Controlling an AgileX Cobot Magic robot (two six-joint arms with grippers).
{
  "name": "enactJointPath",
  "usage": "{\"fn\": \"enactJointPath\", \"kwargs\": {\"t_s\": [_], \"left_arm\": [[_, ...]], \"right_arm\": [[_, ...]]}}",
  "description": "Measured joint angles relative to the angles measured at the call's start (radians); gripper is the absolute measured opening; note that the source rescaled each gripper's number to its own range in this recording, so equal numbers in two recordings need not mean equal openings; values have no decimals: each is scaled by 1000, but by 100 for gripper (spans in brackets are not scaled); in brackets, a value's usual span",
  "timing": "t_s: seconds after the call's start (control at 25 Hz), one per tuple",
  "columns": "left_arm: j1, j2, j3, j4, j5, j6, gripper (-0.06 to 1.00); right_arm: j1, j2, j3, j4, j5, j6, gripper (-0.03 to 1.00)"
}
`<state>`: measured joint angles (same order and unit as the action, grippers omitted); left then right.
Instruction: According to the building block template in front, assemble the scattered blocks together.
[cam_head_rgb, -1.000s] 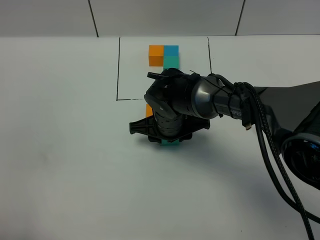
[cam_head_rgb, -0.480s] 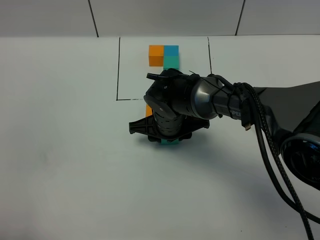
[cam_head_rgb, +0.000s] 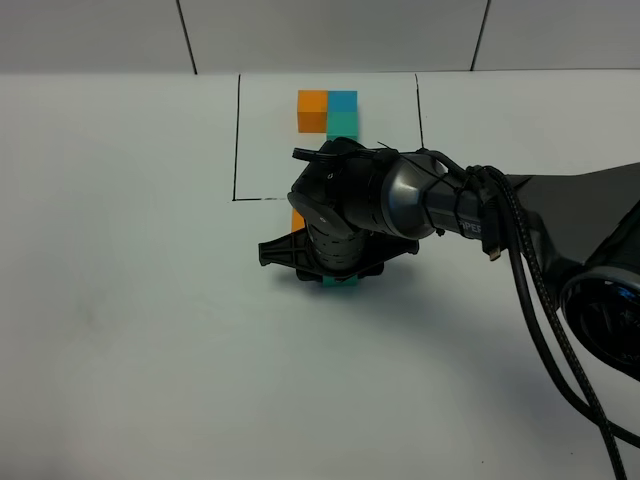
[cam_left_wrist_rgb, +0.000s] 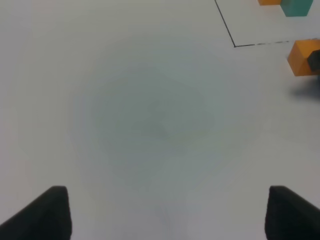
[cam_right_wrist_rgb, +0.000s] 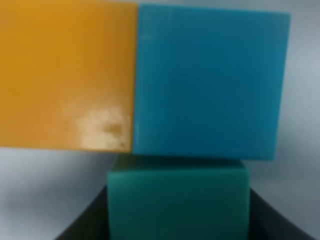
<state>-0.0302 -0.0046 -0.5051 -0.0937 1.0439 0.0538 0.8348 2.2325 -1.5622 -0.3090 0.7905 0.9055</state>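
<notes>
We see a plain white matte tabletop (cam_head_rgb: 130, 330) spreading across the whole scene; behind it, a pale grey panelled wall (cam_head_rgb: 330, 35) with thin dark seams.

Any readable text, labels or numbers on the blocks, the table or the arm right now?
Right arm: a small white marking on the black forearm, near the cable, too small and partly hidden to read.
Orange cube, blue cube, teal-green cube: plain faces, no text.
Template and table: only a thin black drawn line, no words or numbers.
</notes>
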Motion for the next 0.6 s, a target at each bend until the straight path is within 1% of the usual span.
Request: {"fn": "enactJointPath", "kwargs": {"t_s": [0.6], "left_arm": [[0, 0, 0, 0, 0, 0, 76]], "right_arm": [[0, 15, -1, -6, -1, 17, 3]]}}
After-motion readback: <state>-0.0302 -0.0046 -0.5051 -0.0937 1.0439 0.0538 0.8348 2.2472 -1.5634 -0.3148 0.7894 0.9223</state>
